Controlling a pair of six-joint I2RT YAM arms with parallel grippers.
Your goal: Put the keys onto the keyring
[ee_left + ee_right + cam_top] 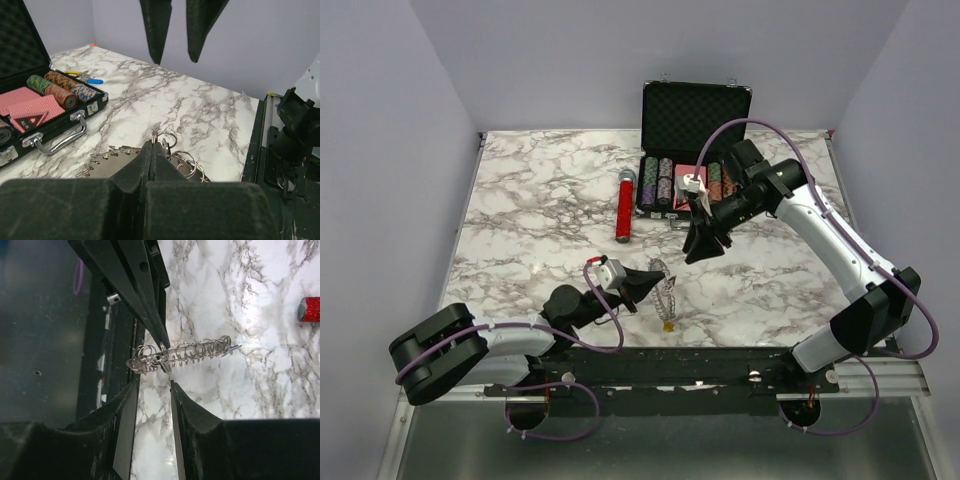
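Observation:
The keyring [666, 290] is a thin metal ring strung with small silver rings, held in the air near the table's front. My left gripper [151, 145] is shut on its rim, and the ring's wire pokes out just above the fingertips. A small yellow tag [667, 325] lies under it. My right gripper [154, 386] hovers a short way beyond the keyring [186, 354], open, with nothing between its fingers. In the left wrist view its two dark fingers [156, 30] hang from the top. No key shows.
A red cylinder [624, 205] lies on the marble table [540, 220] left of centre. An open black case [692, 150] with poker chips and red cards stands at the back. The table's black front rail [720, 360] runs just in front of the keyring.

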